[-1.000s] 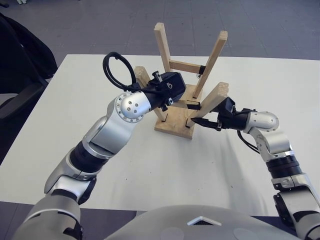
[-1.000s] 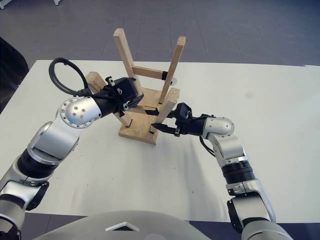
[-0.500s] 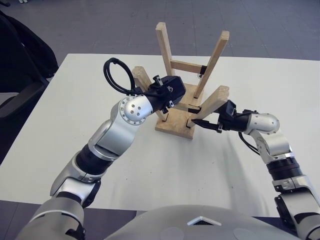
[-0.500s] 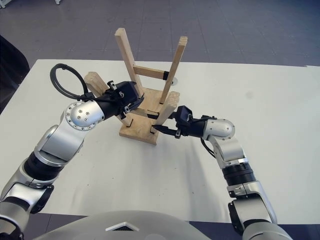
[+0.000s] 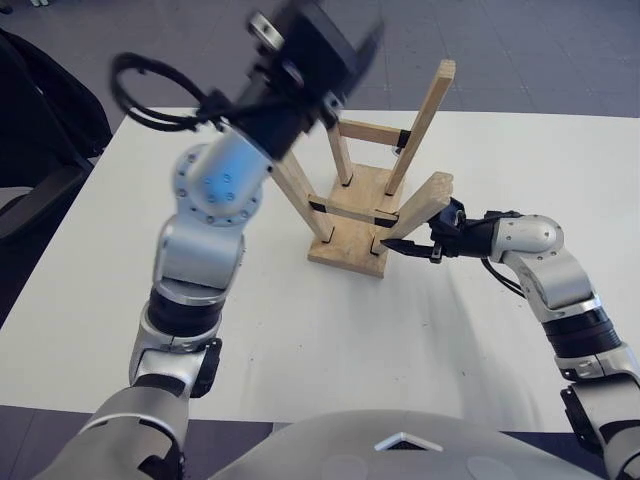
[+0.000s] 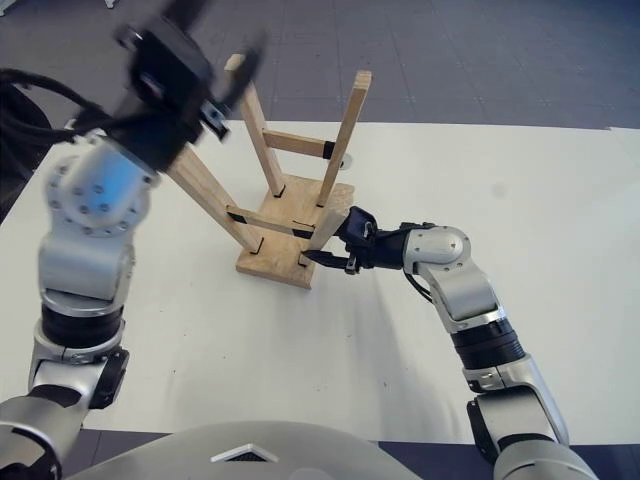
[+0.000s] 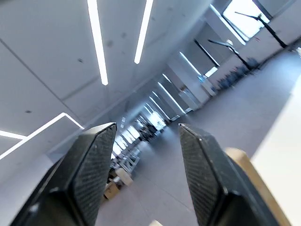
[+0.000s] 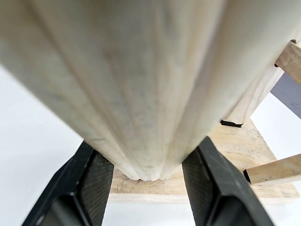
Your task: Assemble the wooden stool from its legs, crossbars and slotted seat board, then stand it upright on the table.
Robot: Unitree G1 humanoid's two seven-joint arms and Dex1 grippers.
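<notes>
The wooden stool stands upside down, its seat board [image 5: 345, 248] flat on the white table [image 5: 300, 330] and its legs pointing up. Two far legs [image 5: 425, 115] are joined by a crossbar [image 5: 370, 132]. A second crossbar [image 5: 350, 212] links the slanted near-left leg [image 5: 298, 195] to the short near-right leg [image 5: 425, 200]. My right gripper [image 5: 405, 234] is shut on the near-right leg [image 8: 141, 70] just above the board. My left gripper [image 5: 315, 40] is raised high above the near-left leg's top, blurred. In the left wrist view this gripper [image 7: 148, 129] is open and holds nothing.
A dark chair [image 5: 40, 130] stands past the table's left edge. Bare tabletop lies in front of the stool and to both sides; the floor [image 5: 520, 50] lies beyond the far edge.
My left arm has swung up from the stool's middle to high above it, leaving the near-left leg in plain sight. The right gripper has kept its hold on the near-right leg.
</notes>
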